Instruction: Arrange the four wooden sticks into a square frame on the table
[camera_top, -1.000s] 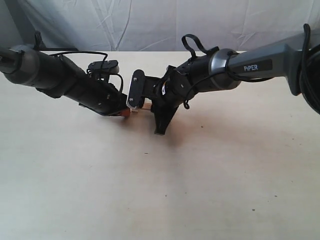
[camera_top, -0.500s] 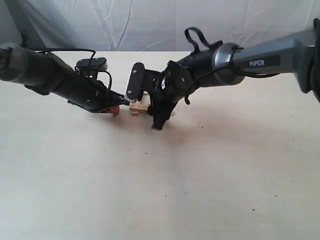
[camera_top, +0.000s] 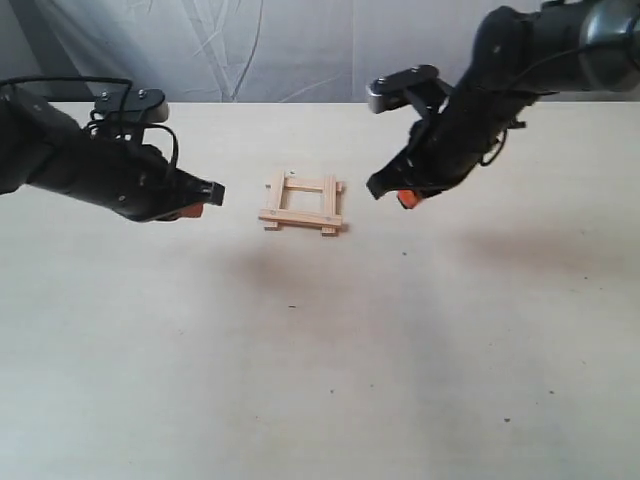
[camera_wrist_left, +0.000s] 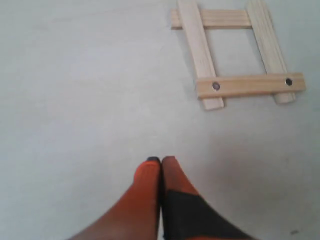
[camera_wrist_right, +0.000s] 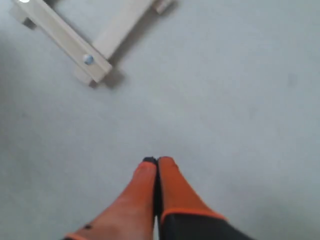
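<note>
The four wooden sticks lie as a small square frame (camera_top: 302, 203) on the table (camera_top: 320, 350), ends overlapping and jutting past the corners. In the left wrist view the square frame (camera_wrist_left: 239, 52) shows whole, with two dark holes in one strip. Only one corner of the frame (camera_wrist_right: 75, 42) shows fully in the right wrist view. My left gripper (camera_top: 208, 193) hovers to the left of the frame, shut and empty; its orange tips (camera_wrist_left: 160, 161) are pressed together. My right gripper (camera_top: 402, 199) hangs to the right of the frame, also shut on nothing, tips (camera_wrist_right: 157, 160) closed.
A crumpled white cloth (camera_top: 300, 50) hangs behind the table's far edge. Tiny dark specks dot the tabletop. Both black arms reach in from the left and right sides above the table.
Both arms have pulled back from the middle, left arm leftward and right arm up and rightward. The frame, hidden under the grippers before, now lies uncovered.
</note>
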